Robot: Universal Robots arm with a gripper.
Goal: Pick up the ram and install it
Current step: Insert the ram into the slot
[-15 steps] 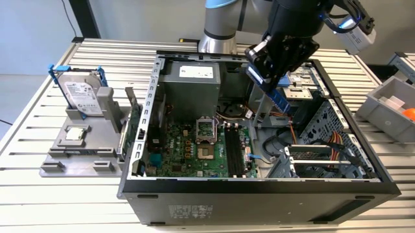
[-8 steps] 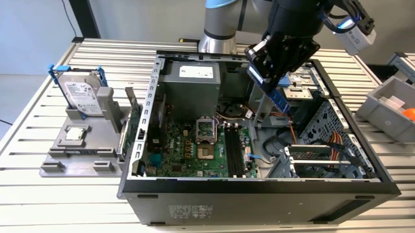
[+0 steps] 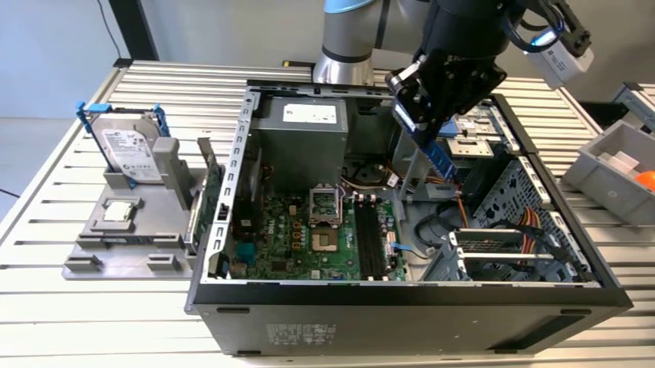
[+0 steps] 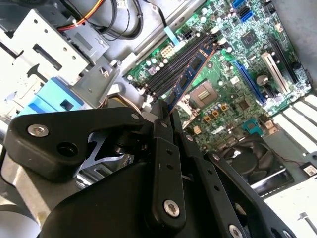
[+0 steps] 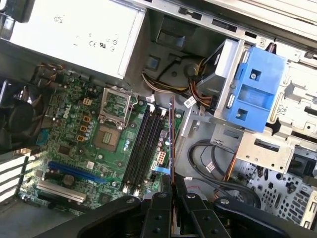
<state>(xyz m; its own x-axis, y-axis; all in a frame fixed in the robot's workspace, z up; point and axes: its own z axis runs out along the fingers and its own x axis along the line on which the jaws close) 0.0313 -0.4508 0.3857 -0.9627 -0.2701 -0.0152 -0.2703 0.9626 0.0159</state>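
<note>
Blue-green ram clamped between fingers of gripper | held over open computer case, apart from black slots | pickup done, seating in a slot not yet done

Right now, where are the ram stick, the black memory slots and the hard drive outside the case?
ram (image 3: pixel 438 157): exterior view, middle of the blue strip.
memory slots (image 5: pixel 143 148): first wrist view, midway along the black slots.
hard drive (image 3: pixel 133 153): exterior view, its labelled face.
</note>
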